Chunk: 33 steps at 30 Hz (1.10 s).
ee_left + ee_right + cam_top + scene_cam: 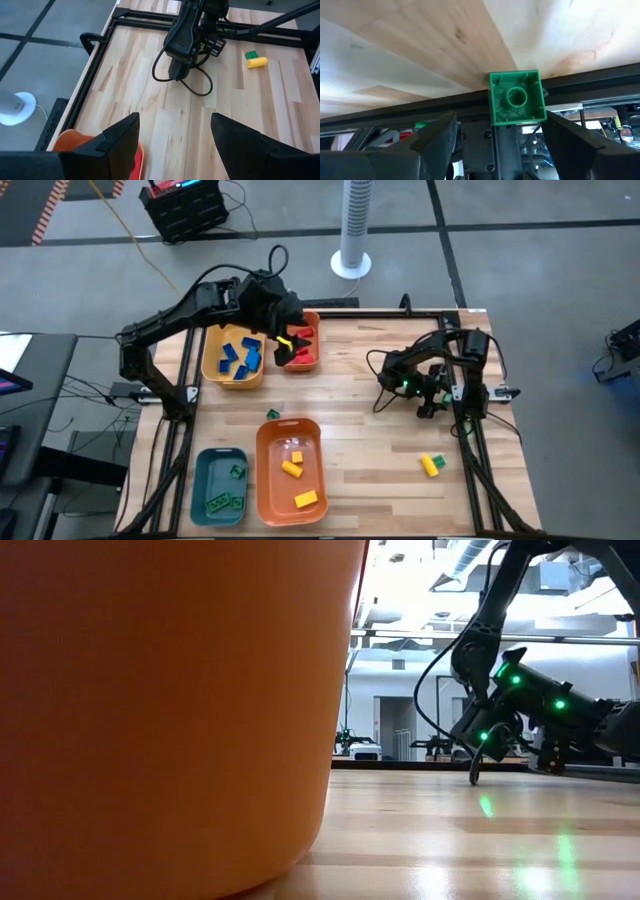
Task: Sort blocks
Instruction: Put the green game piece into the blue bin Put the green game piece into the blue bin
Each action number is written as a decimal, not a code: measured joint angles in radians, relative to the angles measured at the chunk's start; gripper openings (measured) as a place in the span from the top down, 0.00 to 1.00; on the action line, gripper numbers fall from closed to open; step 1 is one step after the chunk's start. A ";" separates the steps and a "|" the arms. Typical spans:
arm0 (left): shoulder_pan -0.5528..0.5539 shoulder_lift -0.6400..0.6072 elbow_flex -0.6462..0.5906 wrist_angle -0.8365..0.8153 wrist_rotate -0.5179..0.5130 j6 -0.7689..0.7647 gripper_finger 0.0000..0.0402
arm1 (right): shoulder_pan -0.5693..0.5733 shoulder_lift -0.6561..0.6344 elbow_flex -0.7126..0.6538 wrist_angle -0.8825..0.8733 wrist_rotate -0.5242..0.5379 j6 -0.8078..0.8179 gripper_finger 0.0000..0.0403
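On the table (380, 480), four bins are sitting on the left half. The far-left bin (208, 365) is holding several blocks (240, 358), and a smaller bin (316, 340) is standing just to its right with more blocks (303, 356) in it. At the near edge, the near-left bin (199, 480) is holding a few blocks (225, 502), and the large bin (263, 470) is lying just to its right with three blocks (292, 468) inside. A single block (272, 414) is lying on the table just behind the large bin. A pair of blocks (432, 465) is lying together on the near right part, well apart from the bins. The left gripper (285, 340) is hanging over the two far bins; the right gripper (425, 405) is sitting low at the right, behind the pair.
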<state>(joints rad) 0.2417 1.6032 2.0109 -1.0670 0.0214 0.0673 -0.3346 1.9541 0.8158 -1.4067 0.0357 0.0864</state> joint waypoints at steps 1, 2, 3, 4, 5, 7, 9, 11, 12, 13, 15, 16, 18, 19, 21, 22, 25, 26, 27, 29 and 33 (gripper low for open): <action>0.000 0.000 0.000 0.000 0.000 0.000 0.40 | -0.003 -0.001 0.000 0.000 0.000 0.000 0.25; 0.000 0.000 0.000 0.000 0.000 0.000 0.40 | -0.009 -0.001 0.000 0.004 -0.001 0.000 0.25; 0.000 0.000 0.000 0.000 0.000 0.000 0.40 | -0.013 0.000 0.000 0.010 0.000 0.000 0.25; 0.000 0.000 0.000 -0.001 0.000 0.000 0.40 | -0.019 0.000 -0.001 0.012 0.000 0.000 0.25; 0.000 0.000 0.000 -0.001 0.000 0.000 0.40 | -0.024 0.000 -0.001 0.012 0.000 0.000 0.25; -0.001 0.000 0.000 -0.001 0.000 0.001 0.40 | -0.035 0.000 -0.001 0.021 0.000 0.001 0.25; -0.001 0.000 0.000 -0.001 0.000 0.010 0.40 | -0.041 0.000 -0.002 0.034 0.000 0.001 0.25; -0.001 0.000 0.000 -0.002 0.000 0.015 0.40 | -0.042 0.000 -0.005 0.038 -0.001 -0.001 0.25; -0.001 0.000 0.000 -0.002 0.000 0.015 0.40 | -0.042 0.000 -0.007 0.039 -0.001 -0.002 0.26; -0.001 0.000 0.000 -0.002 0.000 0.015 0.40 | -0.043 0.000 -0.008 0.041 -0.001 -0.002 0.26; -0.001 0.000 0.000 -0.004 0.000 0.018 0.40 | -0.050 0.000 -0.009 0.043 -0.001 -0.001 0.29; -0.001 0.000 0.000 -0.009 -0.001 0.019 0.40 | -0.055 0.000 -0.009 0.042 -0.002 0.000 0.30; -0.001 0.000 0.000 -0.023 -0.001 0.019 0.40 | -0.063 0.000 -0.009 0.043 0.000 0.003 0.32; -0.001 0.000 0.000 -0.029 0.000 0.019 0.40 | -0.064 0.000 -0.009 0.042 0.000 0.003 0.34; -0.001 0.000 0.000 -0.045 -0.001 0.019 0.40 | -0.068 -0.001 -0.009 0.043 0.000 0.004 0.38; -0.001 0.000 0.000 -0.052 -0.001 0.018 0.40 | -0.069 -0.001 -0.008 0.042 0.000 0.004 0.41; -0.001 0.000 0.000 -0.069 -0.001 0.018 0.40 | -0.079 -0.001 -0.009 0.042 0.000 0.005 0.51; -0.001 0.000 0.000 -0.074 -0.001 0.018 0.40 | -0.081 -0.001 -0.009 0.042 0.000 0.005 0.55; -0.001 0.000 0.000 -0.075 -0.001 0.018 0.40 | -0.081 -0.001 -0.009 0.042 0.000 0.005 0.58; -0.001 0.000 0.006 -0.085 -0.001 0.017 0.40 | -0.081 -0.001 -0.009 0.040 0.000 0.005 0.66; -0.001 -0.001 0.029 -0.085 -0.009 0.025 0.40 | -0.081 -0.003 0.008 0.020 0.000 0.011 0.74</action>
<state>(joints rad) 0.2405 1.6020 2.0402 -1.1523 0.0124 0.0919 -0.4152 1.9511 0.8233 -1.3871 0.0360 0.0974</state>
